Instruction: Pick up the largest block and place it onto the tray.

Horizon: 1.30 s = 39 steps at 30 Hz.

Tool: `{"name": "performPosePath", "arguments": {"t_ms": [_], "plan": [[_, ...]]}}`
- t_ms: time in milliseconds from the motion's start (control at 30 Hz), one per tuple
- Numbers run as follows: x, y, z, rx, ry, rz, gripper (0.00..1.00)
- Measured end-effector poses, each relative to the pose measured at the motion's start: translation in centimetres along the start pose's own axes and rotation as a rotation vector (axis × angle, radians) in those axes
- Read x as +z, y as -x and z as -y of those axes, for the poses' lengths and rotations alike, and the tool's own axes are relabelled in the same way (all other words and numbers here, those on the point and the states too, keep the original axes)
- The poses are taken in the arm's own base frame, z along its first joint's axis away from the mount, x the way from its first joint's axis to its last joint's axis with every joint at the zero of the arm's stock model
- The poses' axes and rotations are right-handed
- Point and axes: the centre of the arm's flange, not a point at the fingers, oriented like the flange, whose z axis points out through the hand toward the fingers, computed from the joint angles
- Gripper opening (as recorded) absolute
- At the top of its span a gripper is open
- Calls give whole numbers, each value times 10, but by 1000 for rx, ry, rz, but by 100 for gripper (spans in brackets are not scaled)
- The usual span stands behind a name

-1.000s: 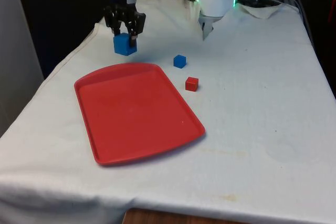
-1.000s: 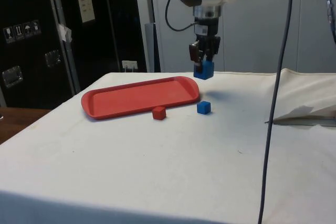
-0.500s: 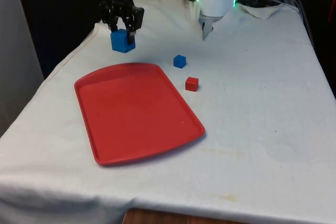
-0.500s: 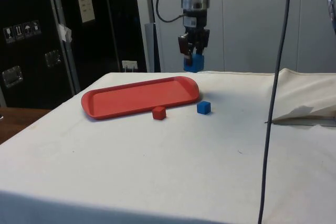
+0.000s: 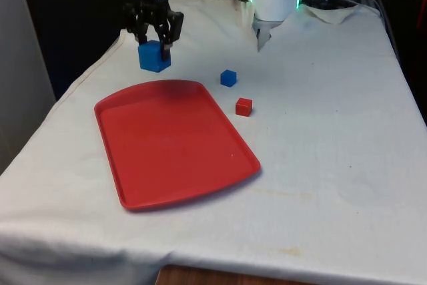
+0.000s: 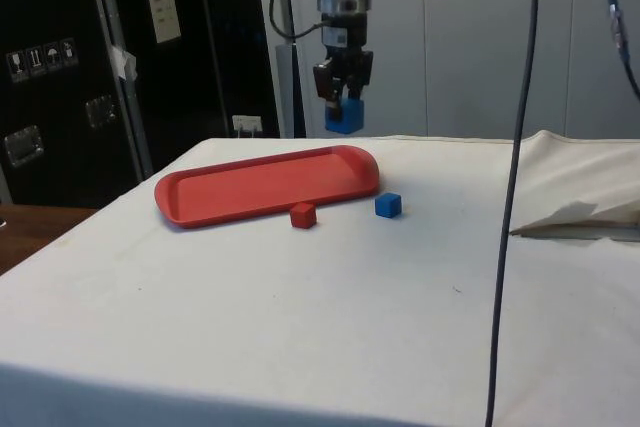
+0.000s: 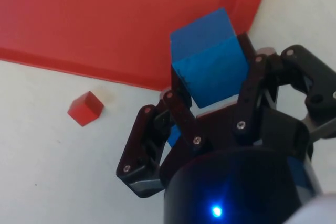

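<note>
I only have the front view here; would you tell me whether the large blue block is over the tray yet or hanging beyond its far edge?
Observer: In the side view the large blue block hangs in the pincer, well clear of the cloth, above the red tray's far rounded end.
Operator: Thank you. Is the grip secure?
Observer: The wrist view shows a finger on each of two opposite faces of the block, which sits tilted between them.
Operator: And what lies directly beneath?
Observer: In the wrist view the tray's rim corner runs just behind the block, with the small red block on the cloth outside the tray.
</note>
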Motion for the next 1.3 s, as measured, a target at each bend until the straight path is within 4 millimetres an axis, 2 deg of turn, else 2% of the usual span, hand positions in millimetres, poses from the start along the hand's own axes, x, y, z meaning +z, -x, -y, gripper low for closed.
{"name": "performPosePath", "arguments": {"t_ms": [133, 400, 900, 1133, 1300], "plan": [[3, -13, 11, -9, 17, -5, 0], [6, -26, 28, -16, 31, -14, 0], [19, -62, 76, -34, 63, -42, 0], [35, -79, 94, -45, 75, -54, 0], [56, -92, 103, -50, 92, -60, 0]]}}
